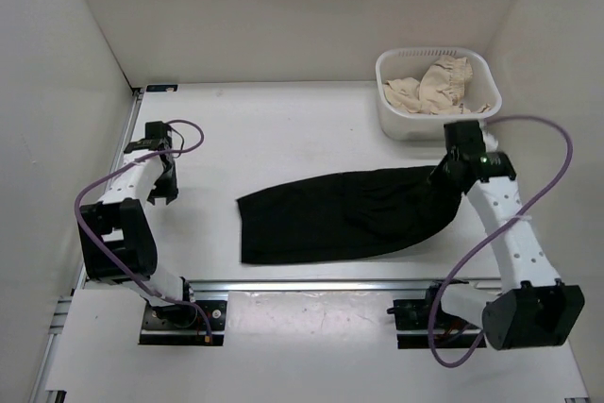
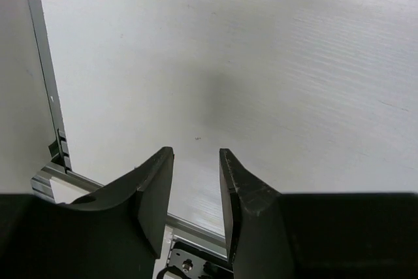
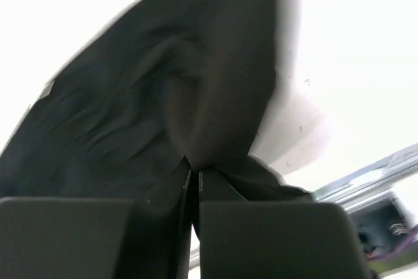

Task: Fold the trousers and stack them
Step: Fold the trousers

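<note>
The trousers [image 1: 340, 214] lie spread across the middle of the table [image 1: 283, 129] in the top view. Their wide end sits left of centre, and the cloth narrows toward the right of the frame. The right gripper [image 1: 447, 176] is at that narrow right end, and its arm comes up from the lower right corner. In the right wrist view the right gripper [image 3: 194, 171] has its jaws pressed together with a fold of the black trousers [image 3: 163, 96] pinched between them. The cloth bunches into creases just above the fingertips. How far this end is raised off the table is hard to judge, as the picture is blurred there.

The left gripper [image 1: 164, 193] is at the left side of the top view, well apart from the trousers. In the left wrist view the left gripper [image 2: 196, 153] has its jaws parted with a clear gap. It grasps nothing, and only bare table shows between them.

A white basket [image 1: 406, 125] stands in the upper right of the top view, near the right gripper, with a beige cloth [image 1: 434, 87] crumpled inside it.
</note>
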Action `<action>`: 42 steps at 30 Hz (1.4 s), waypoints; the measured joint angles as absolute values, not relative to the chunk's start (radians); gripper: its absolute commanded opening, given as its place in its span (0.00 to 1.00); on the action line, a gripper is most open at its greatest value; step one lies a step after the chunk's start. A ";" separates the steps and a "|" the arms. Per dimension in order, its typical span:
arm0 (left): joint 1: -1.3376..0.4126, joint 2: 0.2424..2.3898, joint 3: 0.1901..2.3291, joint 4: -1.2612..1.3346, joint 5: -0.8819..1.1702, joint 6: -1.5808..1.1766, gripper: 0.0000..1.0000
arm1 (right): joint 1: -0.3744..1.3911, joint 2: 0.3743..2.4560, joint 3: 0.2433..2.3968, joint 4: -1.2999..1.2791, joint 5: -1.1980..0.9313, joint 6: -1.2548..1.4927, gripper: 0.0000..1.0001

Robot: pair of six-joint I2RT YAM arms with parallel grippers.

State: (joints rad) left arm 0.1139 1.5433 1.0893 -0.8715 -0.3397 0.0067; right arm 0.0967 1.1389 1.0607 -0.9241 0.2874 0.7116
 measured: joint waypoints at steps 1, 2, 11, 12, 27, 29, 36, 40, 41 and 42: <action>0.113 1.543 1.089 -0.874 -0.335 0.007 0.46 | 0.131 1.163 1.147 -0.971 0.314 0.676 0.00; 0.112 1.543 1.089 -0.876 -0.331 0.007 0.46 | 0.177 1.192 1.225 -1.007 0.336 0.648 0.00; 0.017 1.551 1.099 -0.911 -0.229 0.006 0.48 | 0.872 1.740 1.668 -1.250 0.378 0.624 0.00; -0.002 1.553 1.099 -0.914 -0.207 0.006 0.49 | 0.933 1.824 1.740 -1.274 0.369 0.623 0.00; -0.185 1.792 1.045 -0.981 0.067 -0.014 0.22 | 1.132 2.296 2.215 -1.340 0.221 0.530 0.00; -0.185 1.814 1.064 -1.003 0.074 -0.017 0.14 | 1.131 2.296 2.217 -1.341 0.223 0.511 0.00; -0.187 1.834 1.084 -1.023 0.078 -0.016 0.14 | 1.134 2.269 2.289 -1.289 0.166 0.444 0.00; -0.186 1.845 1.096 -1.035 0.079 -0.016 0.14 | 1.140 2.296 2.402 -1.264 0.080 0.397 0.00; -0.185 1.847 1.097 -1.036 0.080 -0.016 0.14 | 1.141 2.311 2.429 -1.265 0.062 0.386 0.01; -0.178 1.849 1.099 -1.037 0.088 -0.016 0.14 | 1.141 2.324 2.443 -1.265 0.051 0.380 0.03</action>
State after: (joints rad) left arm -0.1783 1.8492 1.0988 -1.0374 0.0875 -0.0162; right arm 1.1408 2.3241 2.4432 -1.2652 0.0513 0.3798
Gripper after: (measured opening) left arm 0.153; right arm 0.012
